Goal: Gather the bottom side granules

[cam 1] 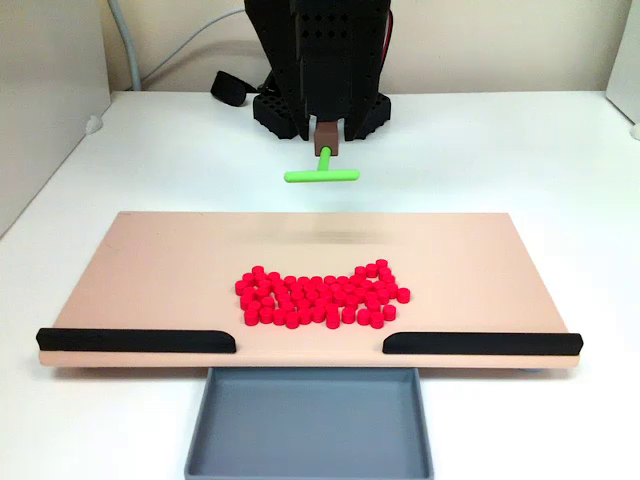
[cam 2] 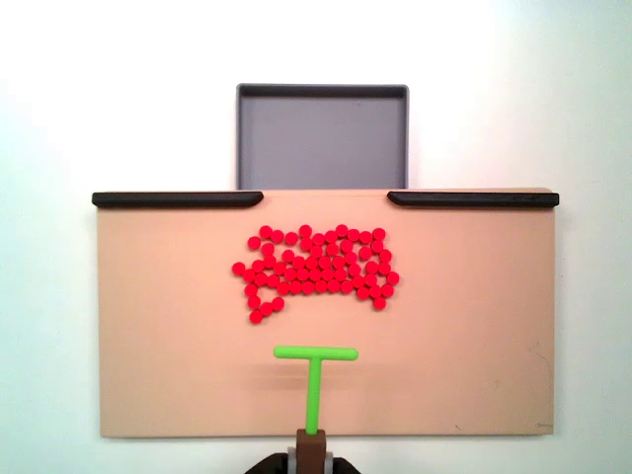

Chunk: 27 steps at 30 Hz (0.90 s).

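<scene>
Red granules [cam 2: 314, 269] clustered on tan board [cam 2: 474, 326], green T-pusher [cam 2: 315, 370] apart

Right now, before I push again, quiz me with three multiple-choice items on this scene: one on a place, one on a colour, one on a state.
1. Where do the granules lie?
A. in the grey tray
B. on the tan board
C. on the white table

2. What colour is the T-shaped pusher?
A. green
B. blue
C. black

3. How does the pusher stand to the granules?
A. buried in the pile
B. touching its edge
C. apart from it

Answers:
1 B: in both fixed views the red cluster sits on the board, short of the gap between the black rails.
2 A: its bar and stem are bright green.
3 C: bare board shows between bar and pile.
</scene>
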Each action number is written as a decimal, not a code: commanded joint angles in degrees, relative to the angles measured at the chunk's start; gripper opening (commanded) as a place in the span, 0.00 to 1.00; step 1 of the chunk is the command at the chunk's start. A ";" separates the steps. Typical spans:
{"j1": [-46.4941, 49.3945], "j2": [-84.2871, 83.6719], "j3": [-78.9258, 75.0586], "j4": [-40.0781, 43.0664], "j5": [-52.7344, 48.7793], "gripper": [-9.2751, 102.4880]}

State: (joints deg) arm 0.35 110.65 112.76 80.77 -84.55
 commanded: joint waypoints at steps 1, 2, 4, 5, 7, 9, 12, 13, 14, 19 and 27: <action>0.53 0.09 0.00 0.18 -0.53 0.08; 0.44 -0.09 0.00 0.18 -0.53 0.08; 0.44 -0.44 0.00 0.18 -0.53 0.08; 0.44 -0.44 0.00 0.18 -0.62 0.08; 0.53 -0.53 0.00 0.18 -0.35 0.08; 0.62 -0.70 0.00 0.18 -0.62 0.08; 0.53 -1.23 0.00 0.18 -0.53 0.08; 0.53 -1.14 0.00 0.18 -0.70 0.08; 0.44 -0.88 0.00 0.18 -1.05 0.08; 0.00 -0.18 0.00 0.18 -1.67 0.08; 0.88 -0.09 0.00 0.26 -2.90 0.08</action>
State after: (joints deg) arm 0.70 109.34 112.76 80.77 -87.28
